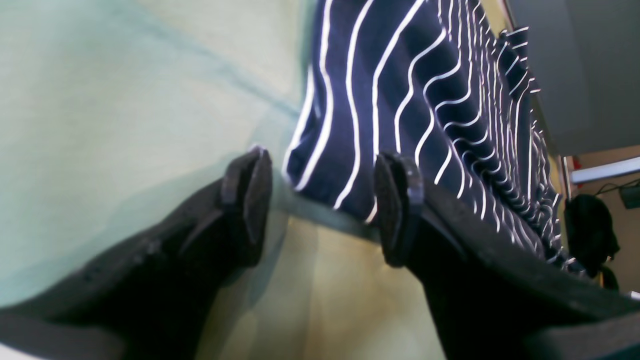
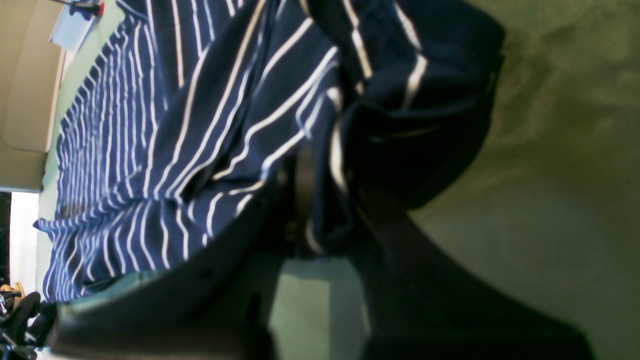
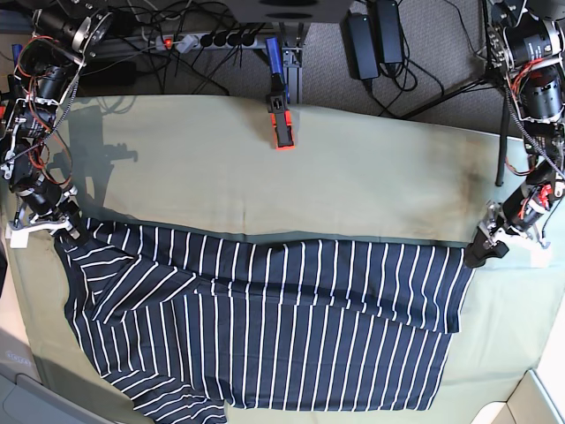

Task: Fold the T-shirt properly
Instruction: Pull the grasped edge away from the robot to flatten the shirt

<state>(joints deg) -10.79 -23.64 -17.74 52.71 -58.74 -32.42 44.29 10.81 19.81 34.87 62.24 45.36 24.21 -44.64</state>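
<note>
Navy cloth with thin white stripes is lying spread across the lower half of the table (image 3: 353, 177) in the base view: the T-shirt (image 3: 265, 336) is stretching from nine o'clock to three o'clock, with its far edge running roughly straight and a loose flap sagging toward seven o'clock. Judging by this, the fold is only beginning; the shirt is looking mostly flat and wrinkled, with one layer doubled over near the top edge, and the sleeves and body are still needing to be brought in. The right gripper (image 2: 320, 200) is sitting at nine o'clock of the base view, its jaws pressed together and pinching a bunched corner of the shirt, which is draping over them in its wrist view. The left gripper (image 1: 320, 200) is sitting at three o'clock, jaws spread wide, with the shirt's corner lying between the fingertips but not being squeezed; the pale green cloth is showing beneath. At twelve o'clock a clamp (image 3: 281, 124) with a red tip is sitting on the far table edge. No brand, label or legible writing is showing anywhere.
</note>
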